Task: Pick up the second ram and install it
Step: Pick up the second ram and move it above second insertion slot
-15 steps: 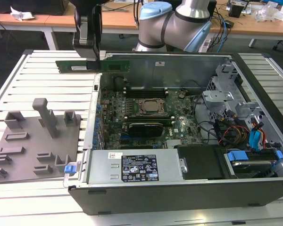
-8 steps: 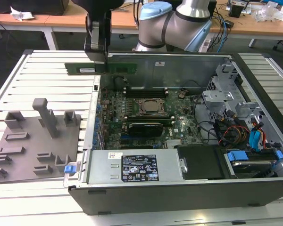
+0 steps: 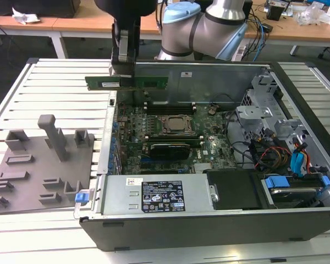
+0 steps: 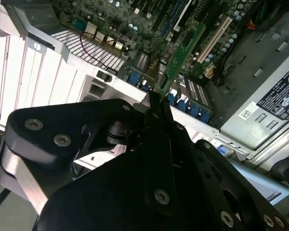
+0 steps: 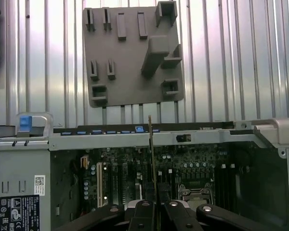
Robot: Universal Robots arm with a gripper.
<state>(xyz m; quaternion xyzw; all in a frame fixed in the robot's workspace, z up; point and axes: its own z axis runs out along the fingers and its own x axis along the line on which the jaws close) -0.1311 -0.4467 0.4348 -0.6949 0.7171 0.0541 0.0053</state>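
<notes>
The second ram (image 3: 126,82) is a long green stick held level in the air over the open computer case's rear corner, at the exterior view's left. My gripper (image 3: 124,75) is shut on its upper edge near the middle. In the second wrist view the ram (image 4: 183,48) sticks out from the black fingers (image 4: 156,108) toward the motherboard. In the first wrist view the ram (image 5: 151,154) appears edge-on, rising from the gripper (image 5: 153,206) above the case wall. The CPU socket (image 3: 175,124) and the memory slots (image 3: 170,107) lie below, toward the exterior view's right.
A grey slotted holder block (image 3: 44,159) lies on the ribbed table outside the case, also seen in the first wrist view (image 5: 130,53). Inside are a black module (image 3: 166,149), the power supply (image 3: 154,195), loose cables (image 3: 269,148) and a drive bay (image 3: 289,187).
</notes>
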